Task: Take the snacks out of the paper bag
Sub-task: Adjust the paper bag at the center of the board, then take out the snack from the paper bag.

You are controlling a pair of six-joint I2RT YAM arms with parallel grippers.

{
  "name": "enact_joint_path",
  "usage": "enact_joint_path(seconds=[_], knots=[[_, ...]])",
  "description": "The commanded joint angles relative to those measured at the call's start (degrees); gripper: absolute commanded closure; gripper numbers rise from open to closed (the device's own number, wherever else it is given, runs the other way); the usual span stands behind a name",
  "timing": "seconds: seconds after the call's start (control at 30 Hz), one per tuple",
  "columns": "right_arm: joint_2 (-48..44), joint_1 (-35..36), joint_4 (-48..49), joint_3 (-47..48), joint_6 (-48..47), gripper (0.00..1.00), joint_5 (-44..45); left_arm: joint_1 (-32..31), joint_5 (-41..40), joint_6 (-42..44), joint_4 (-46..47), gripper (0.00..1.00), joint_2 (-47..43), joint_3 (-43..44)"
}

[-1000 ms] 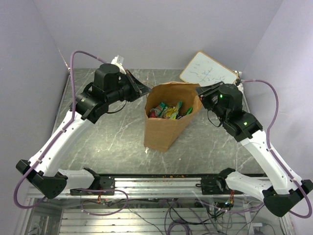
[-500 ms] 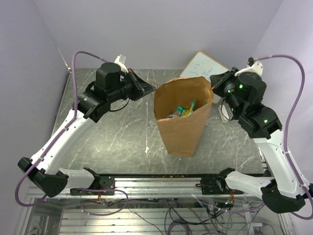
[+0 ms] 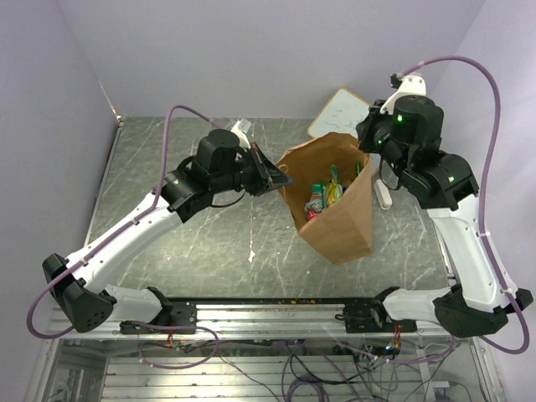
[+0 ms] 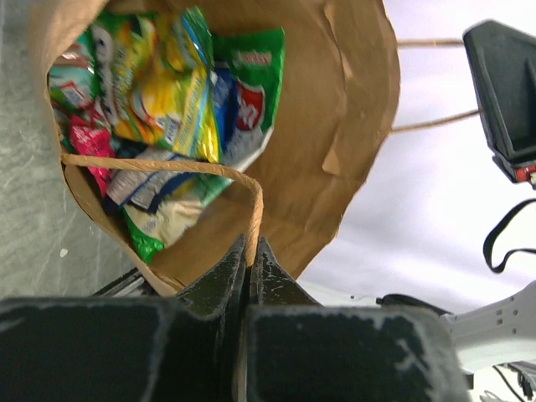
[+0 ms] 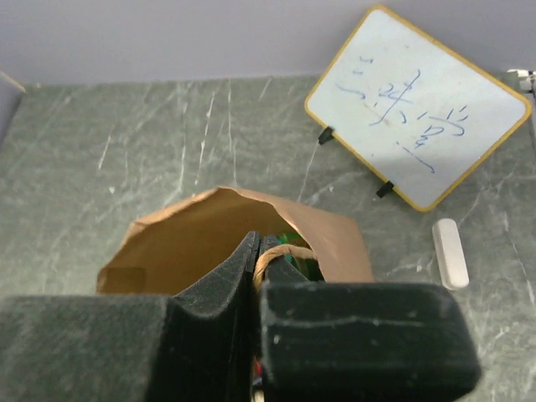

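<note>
The brown kraft paper bag (image 3: 339, 226) tilts open-mouthed right of the tabletop's centre, with glossy green, yellow and pink snacks (image 3: 325, 194) inside. The left jaws and right jaws each clamp a twisted handle (image 4: 167, 163).

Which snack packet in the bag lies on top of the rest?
The yellow-and-green packet: it overlaps the green packet with the red logo, while the pink packet only peeks out beside it in the paper bag.
</note>
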Motion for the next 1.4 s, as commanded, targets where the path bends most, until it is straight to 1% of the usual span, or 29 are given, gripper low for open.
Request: enact_joint_path(seconds=[0.0,0.07,0.17,0.23,0.33,0.4,0.5,0.6,0.63,0.7,0.8,0.9,0.97,1.03,1.1,1.17,1.23,1.37], knots=[[-3.07,-0.18,2.34,0.31,-2.34,1.00,-7.83,-2.27,-1.33,0.45,2.51,0.92,-2.76,-2.60],[-5.08,-0.19,3.61,-2.22,-0.44,1.00,-14.45,-2.98,-2.27,0.93,0.91,0.91,-4.79,-4.95],[-9.25,-0.18,8.64,-11.38,5.08,1.00,-24.84,-3.32,-3.77,1.44,-1.97,0.84,-8.86,-8.93],[-12.23,-0.18,12.14,-17.31,9.71,1.00,-29.77,-3.31,-5.46,2.37,-5.64,0.75,-11.82,-10.28],[-14.51,-0.18,16.69,-23.37,15.60,1.00,-34.12,-3.64,-10.27,4.75,-12.20,0.55,-18.49,-10.60],[-14.69,-0.18,18.72,-24.74,18.34,1.00,-35.89,-3.66,-13.93,6.32,-16.74,0.44,-22.44,-10.05],[-14.14,-0.18,22.71,-25.81,21.62,1.00,-39.75,-3.63,-17.85,7.68,-24.11,0.33,-26.38,-8.37],[-12.12,-0.18,23.77,-23.81,22.15,1.00,-43.08,-3.68,-19.09,8.65,-26.93,0.25,-28.22,-5.92],[-11.40,-0.18,23.45,-22.57,21.78,1.00,-43.45,-3.67,-18.73,9.45,-26.94,0.22,-27.94,-4.82],[-10.34,-0.18,22.26,-20.15,21.31,1.00,-43.25,-3.68,-17.54,10.59,-26.55,0.19,-26.33,-2.09],[-10.02,-0.18,21.37,-18.79,21.05,1.00,-41.80,-3.62,-13.83,11.49,-22.57,0.20,-22.76,-0.01],[-10.78,-0.18,22.68,-20.33,21.88,1.00,-41.46,-3.89,-10.53,9.74,-14.89,0.22,-20.42,-3.13],[-11.20,-0.22,23.70,-21.29,22.68,1.00,-41.45,-5.26,-10.30,8.17,-8.41,0.25,-18.98,-5.74],[-11.41,-0.18,23.90,-21.43,23.05,1.00,-41.17,-8.52,-12.63,7.34,-5.64,0.28,-16.98,-6.83],[-11.45,-0.19,23.08,-21.20,23.03,1.00,-40.19,-12.59,-17.13,7.13,-5.05,0.30,-14.06,-6.31],[-11.45,-0.18,22.11,-20.63,22.84,1.00,-39.52,-16.14,-19.29,6.30,-3.97,0.34,-10.75,-5.64],[-11.68,-0.18,21.37,-20.03,22.61,1.00,-39.10,-17.54,-20.47,4.49,-3.30,0.37,-7.46,-5.03],[-13.12,-0.18,20.39,-20.71,22.76,1.00,-37.91,-17.74,-23.92,-0.91,-3.40,0.39,-1.15,-3.44]])
